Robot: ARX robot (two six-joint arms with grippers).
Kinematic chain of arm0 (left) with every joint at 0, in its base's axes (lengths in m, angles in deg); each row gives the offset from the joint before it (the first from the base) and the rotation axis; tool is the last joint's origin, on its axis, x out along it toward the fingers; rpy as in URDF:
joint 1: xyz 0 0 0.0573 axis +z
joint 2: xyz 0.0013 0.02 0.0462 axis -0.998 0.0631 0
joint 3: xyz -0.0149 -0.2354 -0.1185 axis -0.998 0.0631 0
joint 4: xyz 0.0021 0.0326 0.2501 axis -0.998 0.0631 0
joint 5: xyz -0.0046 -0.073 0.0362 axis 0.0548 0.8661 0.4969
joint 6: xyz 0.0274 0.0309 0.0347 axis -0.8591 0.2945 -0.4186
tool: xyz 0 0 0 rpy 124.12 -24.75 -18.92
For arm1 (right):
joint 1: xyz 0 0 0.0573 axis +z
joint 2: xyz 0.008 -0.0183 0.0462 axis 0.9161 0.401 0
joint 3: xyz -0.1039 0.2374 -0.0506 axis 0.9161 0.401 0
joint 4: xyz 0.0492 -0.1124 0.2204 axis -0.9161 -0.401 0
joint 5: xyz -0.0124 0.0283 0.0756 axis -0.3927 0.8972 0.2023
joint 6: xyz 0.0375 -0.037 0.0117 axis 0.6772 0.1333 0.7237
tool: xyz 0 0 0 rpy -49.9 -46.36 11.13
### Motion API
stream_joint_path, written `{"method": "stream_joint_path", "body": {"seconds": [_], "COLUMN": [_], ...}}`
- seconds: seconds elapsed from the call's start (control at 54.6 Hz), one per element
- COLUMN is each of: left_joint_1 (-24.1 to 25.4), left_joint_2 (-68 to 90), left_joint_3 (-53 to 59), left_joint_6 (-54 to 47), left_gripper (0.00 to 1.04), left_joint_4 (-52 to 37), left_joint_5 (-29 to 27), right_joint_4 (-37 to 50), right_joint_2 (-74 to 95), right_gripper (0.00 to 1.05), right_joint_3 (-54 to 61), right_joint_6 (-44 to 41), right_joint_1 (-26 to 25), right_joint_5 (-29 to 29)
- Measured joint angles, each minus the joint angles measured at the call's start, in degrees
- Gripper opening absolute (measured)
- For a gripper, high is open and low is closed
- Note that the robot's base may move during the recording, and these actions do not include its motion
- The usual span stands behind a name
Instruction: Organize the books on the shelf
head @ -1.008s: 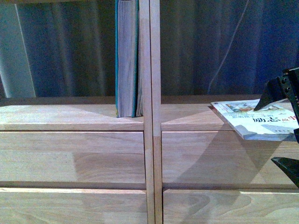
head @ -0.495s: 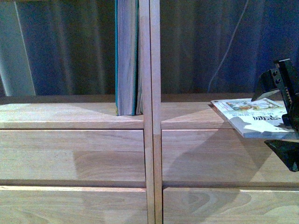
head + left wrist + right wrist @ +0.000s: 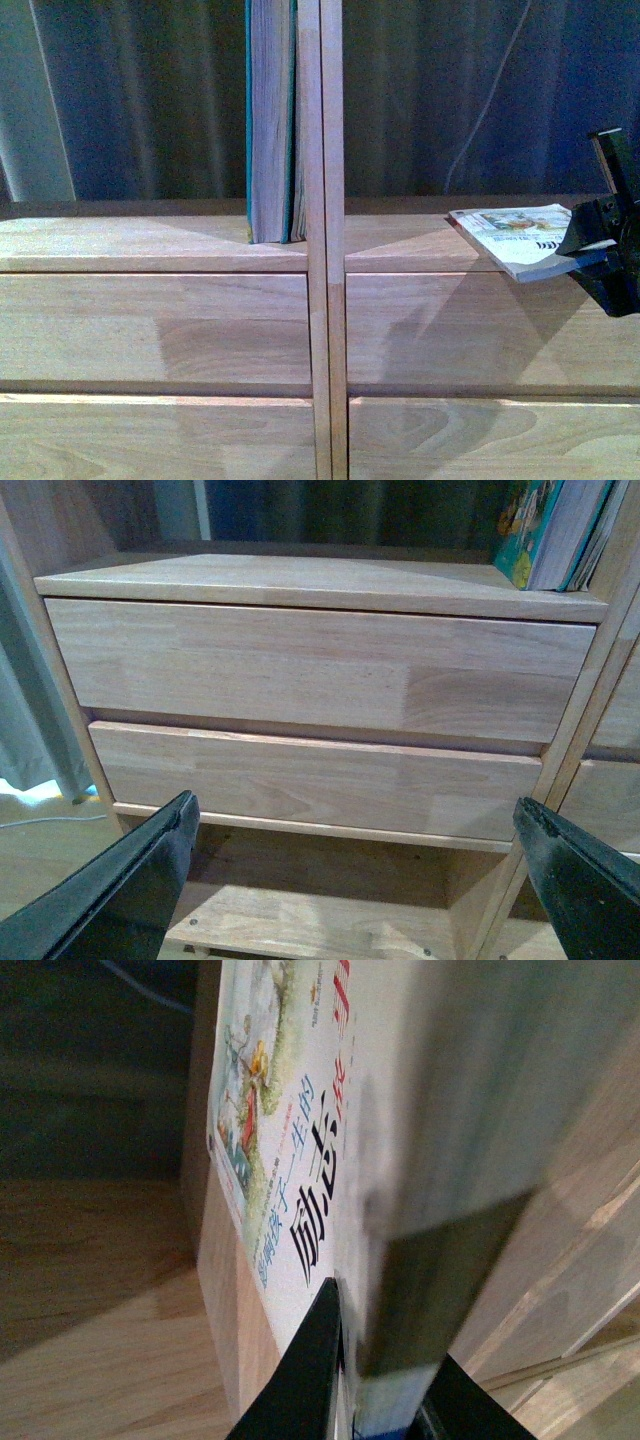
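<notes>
The light wood shelf (image 3: 160, 330) fills the front view. A thick teal-green book (image 3: 270, 120) stands upright in the left compartment against the centre divider (image 3: 326, 200); its corner (image 3: 548, 535) also shows in the left wrist view. The white paperback (image 3: 515, 238) lies flat, partly over the front edge of the right compartment's floor, with my right gripper (image 3: 600, 258) shut on its near end. In the right wrist view the paperback (image 3: 320, 1160) sits clamped between the black fingers (image 3: 310, 1380). My left gripper (image 3: 350, 880) hangs open low before the left column's drawers, holding nothing.
Two flat drawer fronts (image 3: 320, 670) sit under each compartment, with an open bay and a base board (image 3: 300, 920) below the left column's drawers. Dark blue curtains (image 3: 130, 100) and a thin white cable (image 3: 490, 100) show behind the backless compartments.
My right gripper has swung round the paperback's near end and risen slightly. The paperback has shifted a little higher and further onto the shelf. The teal book has not moved.
</notes>
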Motion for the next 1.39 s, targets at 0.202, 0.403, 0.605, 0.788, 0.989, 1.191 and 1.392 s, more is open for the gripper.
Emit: {"method": "stream_joint_path", "body": {"seconds": [0.202, 0.403, 0.605, 0.788, 0.989, 1.191, 1.392], "left_joint_1": [0.0, 0.0, 0.0, 0.0, 0.0, 0.0, 0.0], "left_joint_2": [0.0, 0.0, 0.0, 0.0, 0.0, 0.0, 0.0], "left_joint_3": [0.0, 0.0, 0.0, 0.0, 0.0, 0.0, 0.0], "left_joint_6": [0.0, 0.0, 0.0, 0.0, 0.0, 0.0, 0.0], "left_gripper": [0.97, 0.97, 0.97, 0.97, 0.97, 0.97, 0.97], "left_joint_4": [0.0, 0.0, 0.0, 0.0, 0.0, 0.0, 0.0], "left_joint_5": [0.02, 0.0, 0.0, 0.0, 0.02, 0.0, 0.0], "right_joint_4": [0.0, 0.09, -0.5, -3.02, -7.52, -12.28, -16.35], "right_joint_2": [0.0, -2.08, -7.8, -13.88, -21.31, -31.36, -37.55], "right_gripper": [0.08, 0.08, 0.07, 0.07, 0.07, 0.07, 0.07], "right_joint_3": [-0.39, -0.48, -0.5, -1.05, -1.22, -1.09, -0.74], "right_joint_6": [-0.22, -3.06, -8.17, -12.48, -16.41, -19.1, -22.49], "right_joint_1": [0.0, -0.94, -3.65, -6.03, -9.16, -13.7, -14.56], "right_joint_5": [-0.35, -0.13, 2.54, 6.8, 12.11, 16.61, 19.96]}}
